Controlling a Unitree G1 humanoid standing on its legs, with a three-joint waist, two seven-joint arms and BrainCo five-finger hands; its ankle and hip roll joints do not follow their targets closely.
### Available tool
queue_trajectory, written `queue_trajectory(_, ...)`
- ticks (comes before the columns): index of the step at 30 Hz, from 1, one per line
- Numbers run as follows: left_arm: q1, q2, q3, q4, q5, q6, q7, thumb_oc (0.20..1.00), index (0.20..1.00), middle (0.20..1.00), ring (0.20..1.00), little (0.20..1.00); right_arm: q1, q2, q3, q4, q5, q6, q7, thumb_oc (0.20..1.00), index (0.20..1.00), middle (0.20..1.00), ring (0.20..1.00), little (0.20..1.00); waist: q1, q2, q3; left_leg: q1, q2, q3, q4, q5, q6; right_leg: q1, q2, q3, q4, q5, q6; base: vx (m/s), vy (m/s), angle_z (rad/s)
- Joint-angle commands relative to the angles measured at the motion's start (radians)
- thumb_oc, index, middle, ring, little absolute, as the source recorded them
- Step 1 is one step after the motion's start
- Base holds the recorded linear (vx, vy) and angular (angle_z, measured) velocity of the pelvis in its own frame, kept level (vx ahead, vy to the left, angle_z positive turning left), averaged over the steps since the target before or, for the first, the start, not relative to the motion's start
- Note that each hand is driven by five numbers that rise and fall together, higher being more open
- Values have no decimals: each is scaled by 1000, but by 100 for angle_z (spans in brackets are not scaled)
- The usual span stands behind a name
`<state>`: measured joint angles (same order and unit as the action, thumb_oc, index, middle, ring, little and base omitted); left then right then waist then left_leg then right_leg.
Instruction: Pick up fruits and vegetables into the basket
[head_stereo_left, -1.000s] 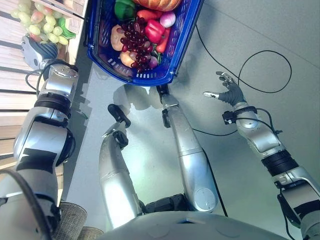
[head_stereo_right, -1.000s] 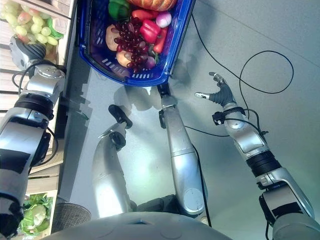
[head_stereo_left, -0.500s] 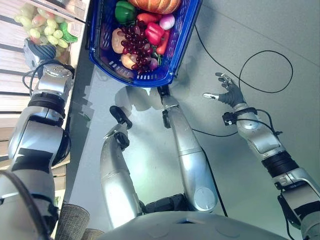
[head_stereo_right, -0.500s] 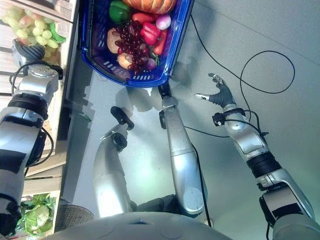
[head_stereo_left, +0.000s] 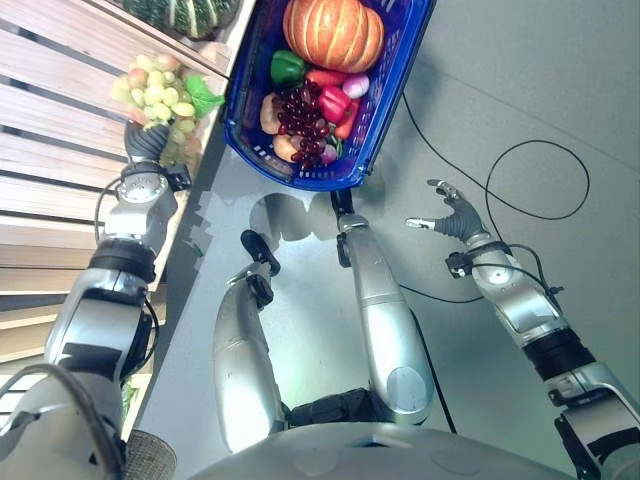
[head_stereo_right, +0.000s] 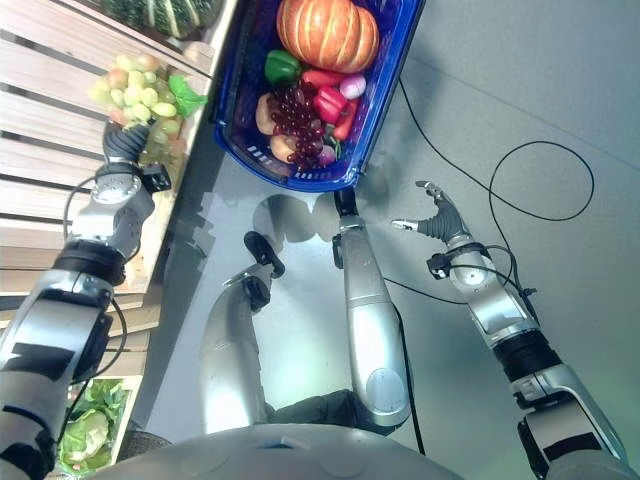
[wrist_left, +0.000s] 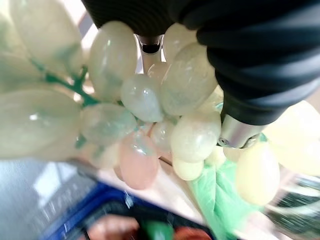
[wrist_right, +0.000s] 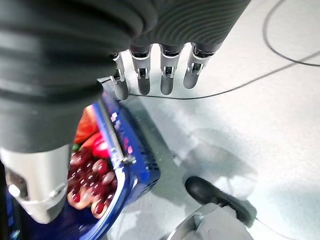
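- Green grapes (head_stereo_left: 155, 88): pale bunch, a few berries blushed pink, held in the left hand above the slatted wooden shelf (head_stereo_left: 60, 140) beside the blue basket (head_stereo_left: 390, 110). This is the item I am carrying now.
- Left hand (head_stereo_left: 145, 145): holds the bunch. In its wrist view the berries (wrist_left: 125, 95) crowd right against the fingers (wrist_left: 235, 132), touching them.
- Step in hand, as I judge it: the carry of the grapes, no longer the grasp.
- Next move, as I judge it: keep hold of the bunch and swing it across to the basket, which stands just beside the shelf.
- Basket contents: pumpkin (head_stereo_left: 333, 32), green pepper (head_stereo_left: 287, 66), red pepper (head_stereo_left: 334, 102), dark grapes (head_stereo_left: 303, 125). Little bare room remains, so the bunch must go on top.
- Right hand (head_stereo_left: 448, 210): over the grey floor (head_stereo_left: 520, 80), well apart from the basket, fingers spread and straight, holding nothing.
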<state>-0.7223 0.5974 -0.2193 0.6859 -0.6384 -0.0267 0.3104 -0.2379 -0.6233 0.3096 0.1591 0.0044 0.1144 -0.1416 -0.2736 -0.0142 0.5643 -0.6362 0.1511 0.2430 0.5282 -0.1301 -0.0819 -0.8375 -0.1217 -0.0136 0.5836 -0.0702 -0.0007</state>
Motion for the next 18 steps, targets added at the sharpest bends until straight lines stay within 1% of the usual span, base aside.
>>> queue_trajectory(1,48,-44,67,-116,3,-92,-67,200,200,200,200,200,71,-22,-58,-85,-80,4,18,1000,1000,1000,1000,1000,5,33,-44,42,7,21,-20,-44,26,80,16,-30,7,-106,59,25,128,0)
queue_trajectory(5,100,-47,88,-181,29,-94,-90,200,200,200,200,200,88,-21,-73,-125,-122,18,21,1000,1000,1000,1000,1000,15,41,-44,95,-2,21,-39,-43,30,134,7,-31,-8,-109,64,19,89,-4)
queue_trajectory(11,208,-14,130,-327,38,-51,-148,200,200,200,200,200,110,-35,-120,-217,-245,25,18,1000,1000,1000,1000,1000,29,53,-44,209,-15,26,-79,-42,38,255,-9,-32,-46,-114,75,19,86,-5)
queue_trajectory(13,240,-13,138,-358,38,-48,-167,200,200,200,200,200,117,-39,-131,-244,-288,28,15,1000,1000,1000,1000,1000,33,56,-44,235,-19,24,-90,-41,40,282,-12,-32,-55,-116,77,19,54,-5)
queue_trajectory(15,283,-11,153,-409,36,-35,-194,200,200,200,200,200,118,-47,-146,-276,-351,28,-1,1000,1000,1000,1000,1000,41,60,-44,273,-25,22,-104,-41,43,325,-20,-36,-70,-116,80,18,49,0)
queue_trajectory(18,336,-9,170,-486,30,-8,-223,200,200,200,200,200,112,-58,-164,-313,-401,27,-11,1000,1000,1000,1000,1000,53,65,-44,318,-33,15,-123,-40,45,375,-27,-41,-91,-116,84,3,12,1)
